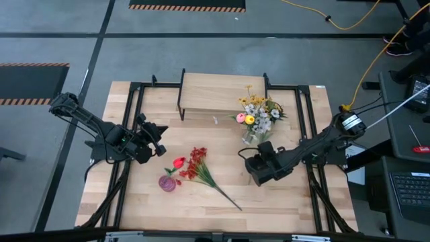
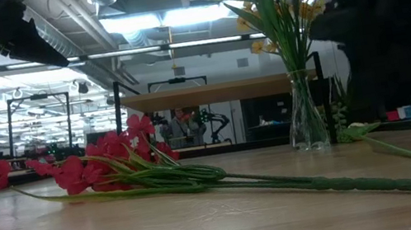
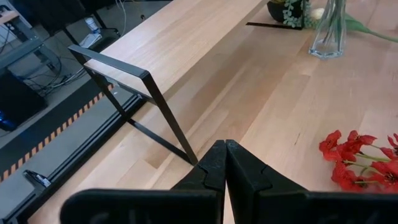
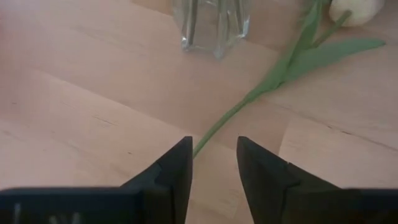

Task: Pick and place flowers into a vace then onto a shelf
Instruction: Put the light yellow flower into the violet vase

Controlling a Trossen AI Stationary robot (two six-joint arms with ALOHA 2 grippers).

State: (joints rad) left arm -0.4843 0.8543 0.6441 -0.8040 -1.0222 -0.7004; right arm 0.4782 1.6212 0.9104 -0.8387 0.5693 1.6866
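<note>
The right gripper (image 4: 212,163) stands parted, holding nothing, above a pale tulip's stalk (image 4: 249,99) lying just before the clear glass vase (image 1: 254,134). That vase holds a bouquet (image 1: 259,111) beside the shelf (image 1: 215,93). Left of the vase lie the red flower spray (image 1: 196,165) and purple vase (image 1: 166,182). The left gripper (image 3: 225,163) is pressed closed, empty.

A wooden tabletop (image 1: 282,202) on a black frame stands on grey floor crossed by a yellow cable (image 1: 349,25) and hazard-striped mats (image 1: 187,7).
</note>
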